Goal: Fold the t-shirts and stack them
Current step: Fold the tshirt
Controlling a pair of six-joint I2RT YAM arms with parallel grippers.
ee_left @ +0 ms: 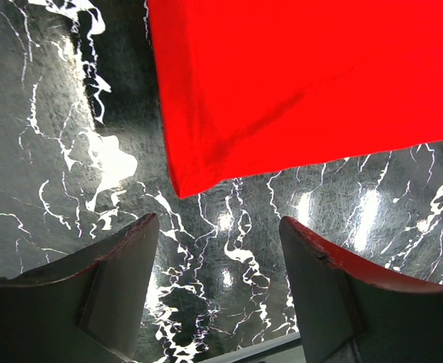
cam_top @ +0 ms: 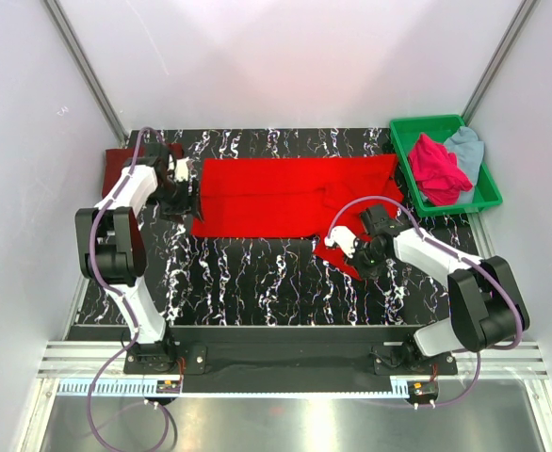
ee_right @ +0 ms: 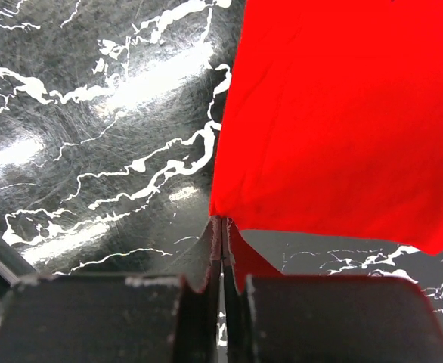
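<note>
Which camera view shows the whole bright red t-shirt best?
The top external view: only there the bright red t-shirt is seen nearly whole, spread on the table. The left wrist view shows one corner ahead of the open left tool; the right wrist view shows a corner pinched in the shut right tool.

Four t-shirts [cam_top: 276, 193]; one tray [cam_top: 427, 123].

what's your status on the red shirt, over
Right claw shut on near corner of red t-shirt. Left claw open, just short of its left corner, gripping nothing. Nothing blocking the cloth.
</note>
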